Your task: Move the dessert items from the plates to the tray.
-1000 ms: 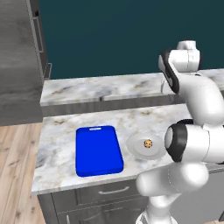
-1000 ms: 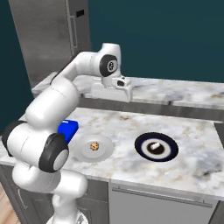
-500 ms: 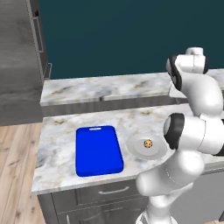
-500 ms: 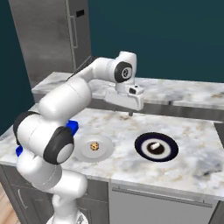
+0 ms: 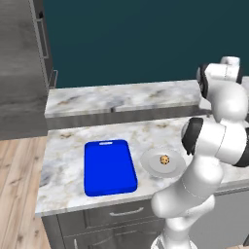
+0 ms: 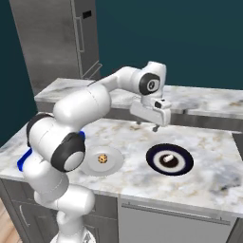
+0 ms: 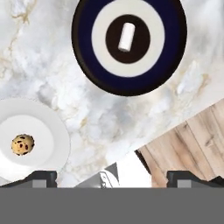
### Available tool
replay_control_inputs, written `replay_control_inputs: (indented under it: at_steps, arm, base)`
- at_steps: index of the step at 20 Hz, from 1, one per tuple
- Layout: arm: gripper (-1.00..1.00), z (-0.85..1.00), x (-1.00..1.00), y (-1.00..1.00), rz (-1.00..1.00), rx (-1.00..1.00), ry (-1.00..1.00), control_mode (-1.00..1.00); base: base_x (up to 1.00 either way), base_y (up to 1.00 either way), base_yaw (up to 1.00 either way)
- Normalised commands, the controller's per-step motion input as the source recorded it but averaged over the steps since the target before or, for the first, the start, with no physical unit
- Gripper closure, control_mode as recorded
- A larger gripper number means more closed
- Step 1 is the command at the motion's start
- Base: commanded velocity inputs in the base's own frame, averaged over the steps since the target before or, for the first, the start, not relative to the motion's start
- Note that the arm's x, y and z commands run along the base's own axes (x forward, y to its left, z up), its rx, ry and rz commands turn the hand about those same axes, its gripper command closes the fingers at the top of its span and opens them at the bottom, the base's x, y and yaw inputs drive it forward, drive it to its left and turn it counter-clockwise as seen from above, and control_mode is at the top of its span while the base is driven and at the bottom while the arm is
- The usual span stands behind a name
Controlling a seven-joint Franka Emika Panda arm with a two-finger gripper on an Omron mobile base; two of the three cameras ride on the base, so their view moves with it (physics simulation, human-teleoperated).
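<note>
The claw (image 6: pixel 155 124) hangs wide open w/ nothing in it, up over the table (image 6: pixel 209 156) near the dark plate (image 6: pixel 169 160). The white stubby bit (image 6: pixel 167 159) lies on its side in that plate's middle. The cookie (image 6: pixel 102 158) sits on the pale plate (image 6: pixel 100 161) by the front edge. The blue tray (image 5: pixel 109 166) is bare, just beside the pale plate. Both treats look tiny, light, prob. crumbly, so pinch softly across the sides.
</note>
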Motion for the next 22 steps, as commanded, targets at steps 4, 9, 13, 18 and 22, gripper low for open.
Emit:
replay_control_inputs:
  at_steps: [4, 9, 13, 18, 22]
  arm:
    - [-1.0, -0.15, 0.13, -0.44, -0.04, 0.0, -0.01, -1.0]
    - [-1.0, -0.38, 0.26, -0.26, -0.08, 0.0, -0.14, -1.0]
    - [-1.0, -0.48, 0.39, -0.2, -0.1, -0.01, -0.12, -1.0]
    - [-1.0, -0.43, 0.36, -0.18, -0.08, -0.05, -0.06, -1.0]
    - [-1.0, -0.36, 0.16, -0.19, -0.1, -0.09, -0.04, -1.0]
  base:
    - [0.0, 0.0, 0.0]
    - [0.0, 0.0, 0.0]
    - [0.0, 0.0, 0.0]
    - [0.0, 0.0, 0.0]
    - [0.0, 0.0, 0.0]
